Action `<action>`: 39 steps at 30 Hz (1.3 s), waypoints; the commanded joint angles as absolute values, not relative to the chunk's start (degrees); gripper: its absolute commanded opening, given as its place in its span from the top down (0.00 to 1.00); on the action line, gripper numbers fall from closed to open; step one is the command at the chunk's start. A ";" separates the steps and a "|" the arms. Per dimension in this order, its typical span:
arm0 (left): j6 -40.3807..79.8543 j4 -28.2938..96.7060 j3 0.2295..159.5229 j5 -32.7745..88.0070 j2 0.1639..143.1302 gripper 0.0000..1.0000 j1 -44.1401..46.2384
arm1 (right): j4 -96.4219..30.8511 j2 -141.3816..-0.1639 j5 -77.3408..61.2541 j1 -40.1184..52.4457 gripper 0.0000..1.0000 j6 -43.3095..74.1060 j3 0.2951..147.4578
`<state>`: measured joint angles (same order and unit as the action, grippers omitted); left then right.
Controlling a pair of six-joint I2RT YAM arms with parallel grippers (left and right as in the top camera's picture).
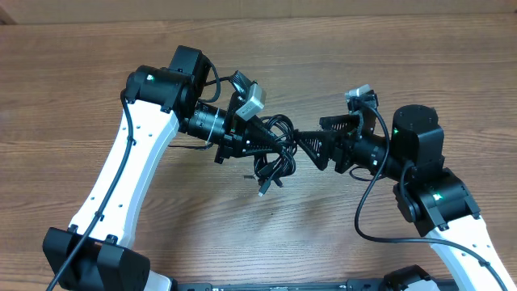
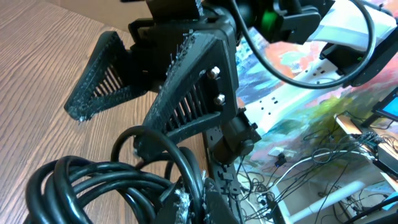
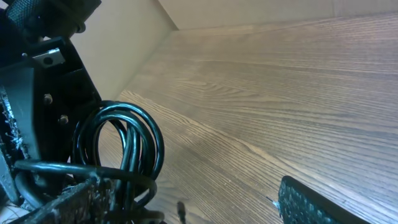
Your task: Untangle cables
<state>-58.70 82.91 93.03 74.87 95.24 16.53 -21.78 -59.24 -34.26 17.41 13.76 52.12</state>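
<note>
The cables (image 1: 279,155) are a knot of thin black loops hanging well above the table between the two arms. One plug end (image 1: 262,191) dangles below the knot. My left gripper (image 1: 269,143) is shut on a strand at the left side of the bundle. In the left wrist view, the left gripper (image 2: 194,202) pinches that strand, and the cables (image 2: 93,183) spread out to the left. My right gripper (image 1: 311,134) stands open at the right edge of the knot. In the right wrist view, the cables (image 3: 127,146) loop over its left finger, and the right gripper (image 3: 189,194) has only bare table between its fingers.
The wooden table (image 1: 404,65) runs all round the arms. In the left wrist view, the right gripper's ribbed fingers (image 2: 193,81) stand close behind the bundle. Beyond the table edge there is a clutter of wires (image 2: 323,155).
</note>
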 commanded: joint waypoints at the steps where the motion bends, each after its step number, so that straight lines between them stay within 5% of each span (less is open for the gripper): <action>1: -61.76 82.65 94.65 82.50 93.60 0.96 17.34 | -20.56 -58.63 -34.50 18.59 0.16 13.23 52.56; 20: -61.71 83.59 94.65 80.60 93.60 0.96 22.90 | -23.90 -65.30 2.90 18.57 0.14 23.31 52.56; 39: -54.81 84.18 94.65 74.17 93.60 0.96 14.79 | -37.60 -64.97 -25.12 18.59 0.13 17.56 52.58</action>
